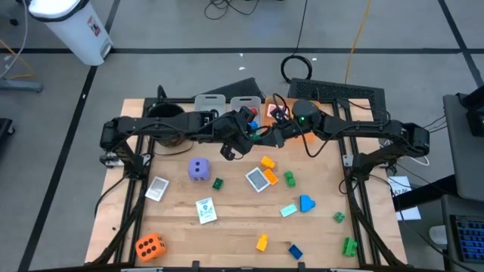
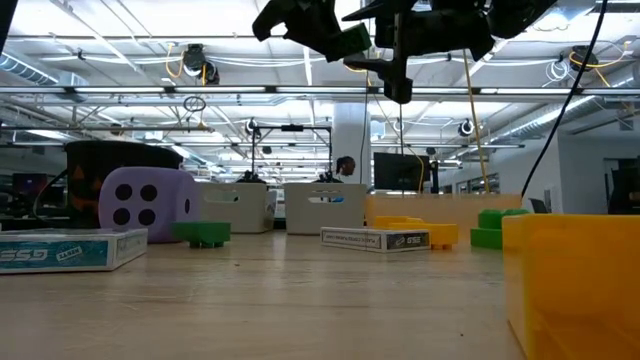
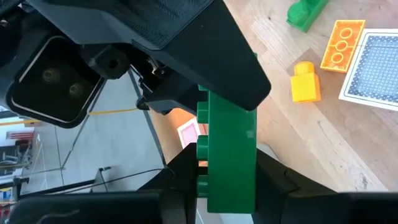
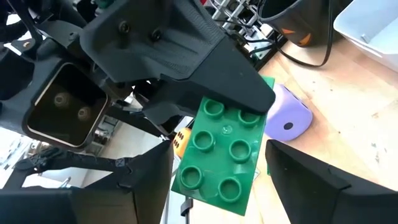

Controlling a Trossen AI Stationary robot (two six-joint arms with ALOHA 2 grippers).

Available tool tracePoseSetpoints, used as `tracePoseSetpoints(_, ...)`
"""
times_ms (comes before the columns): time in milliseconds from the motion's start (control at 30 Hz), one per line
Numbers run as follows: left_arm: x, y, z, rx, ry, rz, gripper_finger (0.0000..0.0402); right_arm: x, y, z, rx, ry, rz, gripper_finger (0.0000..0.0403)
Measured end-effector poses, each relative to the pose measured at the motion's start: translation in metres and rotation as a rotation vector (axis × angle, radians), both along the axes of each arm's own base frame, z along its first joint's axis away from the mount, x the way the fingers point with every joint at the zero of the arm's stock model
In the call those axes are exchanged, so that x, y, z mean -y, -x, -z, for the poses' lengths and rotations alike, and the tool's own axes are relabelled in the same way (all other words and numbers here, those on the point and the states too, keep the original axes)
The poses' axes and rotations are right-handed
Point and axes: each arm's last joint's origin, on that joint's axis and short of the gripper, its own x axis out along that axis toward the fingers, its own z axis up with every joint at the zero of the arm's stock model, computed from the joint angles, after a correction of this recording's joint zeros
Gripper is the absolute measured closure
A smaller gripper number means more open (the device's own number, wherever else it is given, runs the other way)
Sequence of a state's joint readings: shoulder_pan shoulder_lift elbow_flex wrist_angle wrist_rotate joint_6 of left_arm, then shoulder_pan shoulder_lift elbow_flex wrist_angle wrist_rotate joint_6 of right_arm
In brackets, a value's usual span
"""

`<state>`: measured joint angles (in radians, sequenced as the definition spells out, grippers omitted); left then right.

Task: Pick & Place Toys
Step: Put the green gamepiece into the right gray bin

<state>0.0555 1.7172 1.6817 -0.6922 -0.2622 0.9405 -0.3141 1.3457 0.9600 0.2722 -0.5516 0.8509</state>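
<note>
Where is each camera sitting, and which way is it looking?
High view: above the table, looking straight down; left arm and right arm show.
Low view: at tabletop height, looking level toward the room; arms enter from above.
Left wrist view: on the left arm, looking past the left end effector, shut on the green brick.
Right wrist view: on the right arm, looking past the open right end effector flanking that brick.
Shared: both wrist views show the green brick; high and low show the purple die.
</note>
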Motion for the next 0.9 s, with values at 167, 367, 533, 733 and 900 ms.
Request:
tracePoseSetpoints(167,0.0000,0.0000,0.0000,0.000,0.000,0.001,0.0277,0.0000,0.0000,0.0000,0.000,-0.001,-0.001,0.0205)
tracePoseSetpoints(367,0.0004,0.0003,-0.0005,0.003,0.004,0.001,0.0283,0.0002,0.0002,0.0006,-0.005,0.002,0.001,0.0260)
tracePoseSetpoints(533,0.0001,0.0003,-0.0006,0.005,0.009,-0.003,0.0294,0.0003,0.0002,0.0010,-0.008,0.008,0.003,0.0268)
tracePoseSetpoints(733,0.0002,-0.0010,-0.0020,0.029,0.015,-0.009,0.0261,0.0001,0.0003,0.0006,-0.005,0.007,-0.002,0.0256)
tracePoseSetpoints(900,0.0010,-0.0024,-0.0036,0.056,0.026,-0.019,0.0222,-0.0001,0.0003,0.0004,0.000,0.019,-0.007,0.0267)
